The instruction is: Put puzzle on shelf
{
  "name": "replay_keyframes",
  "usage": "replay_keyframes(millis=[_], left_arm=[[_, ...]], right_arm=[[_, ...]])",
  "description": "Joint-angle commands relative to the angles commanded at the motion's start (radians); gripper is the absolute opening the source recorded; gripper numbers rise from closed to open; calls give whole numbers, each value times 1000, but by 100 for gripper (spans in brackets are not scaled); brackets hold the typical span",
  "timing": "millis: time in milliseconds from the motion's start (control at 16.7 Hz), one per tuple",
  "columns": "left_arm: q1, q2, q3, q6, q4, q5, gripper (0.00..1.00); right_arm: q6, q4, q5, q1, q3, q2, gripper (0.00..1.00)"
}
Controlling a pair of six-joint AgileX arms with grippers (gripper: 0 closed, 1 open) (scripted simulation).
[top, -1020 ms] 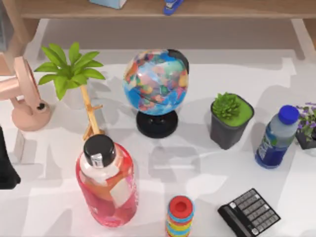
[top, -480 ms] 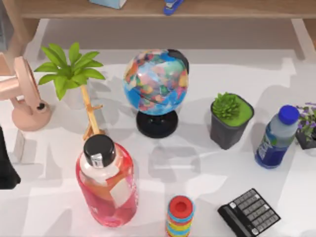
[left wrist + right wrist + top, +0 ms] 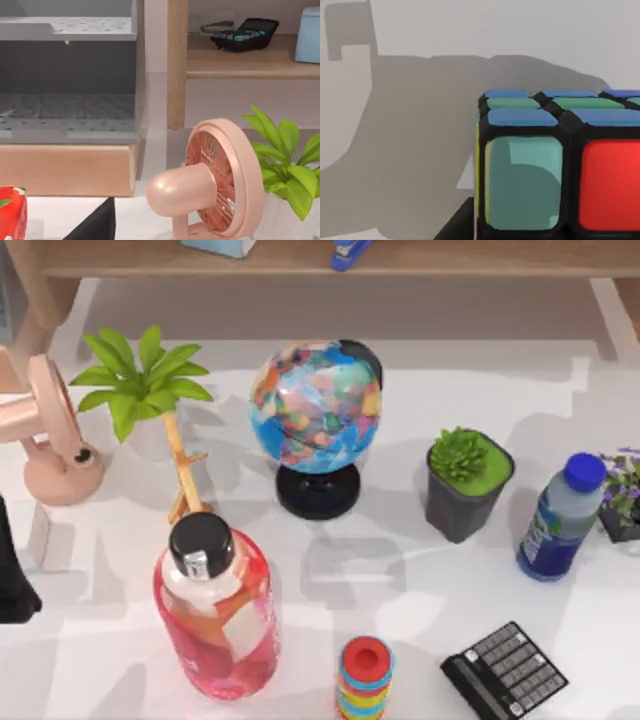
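Observation:
The puzzle (image 3: pixel 560 165) looms close in the right wrist view: a cube with a black grid frame, blue and green stickers on top, a pale teal and a red sticker on its near face. My right gripper holds it above a pale surface under a broad shadow. A dark part of my right gripper (image 3: pixel 454 226) shows by the cube's lower corner. The shelf (image 3: pixel 450 260), a long light-brown board, runs along the far edge of the top view, and its board (image 3: pixel 240 62) and upright support also appear in the left wrist view. My left arm (image 3: pixel 12 575) sits parked at the table's left edge.
A globe (image 3: pixel 316 410), a red bottle (image 3: pixel 215 615), a ring stack (image 3: pixel 365 680), a calculator (image 3: pixel 505 670), a potted succulent (image 3: pixel 465 480), a blue bottle (image 3: pixel 560 520), a leafy plant (image 3: pixel 140 380) and a pink fan (image 3: pixel 55 440) crowd the table. A stapler (image 3: pixel 348 252) lies on the shelf.
Only the shadows on the right side of the table have shifted a little. The objects and my left arm hold still.

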Motion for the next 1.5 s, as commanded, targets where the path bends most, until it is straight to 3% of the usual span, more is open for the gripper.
replay_keyframes(millis=[300,480,1020,1500], left_arm=[[0,0,0,0,0,0,100],[0,0,0,0,0,0,100],[0,0,0,0,0,0,100],[0,0,0,0,0,0,100]], right_arm=[[-28,-113,151,19,57,-56,0],[-38,-160,177,17,87,-66,0],[5,-88,-53,-13,148,46,0],[7,-86,-56,-8,132,30,0]])
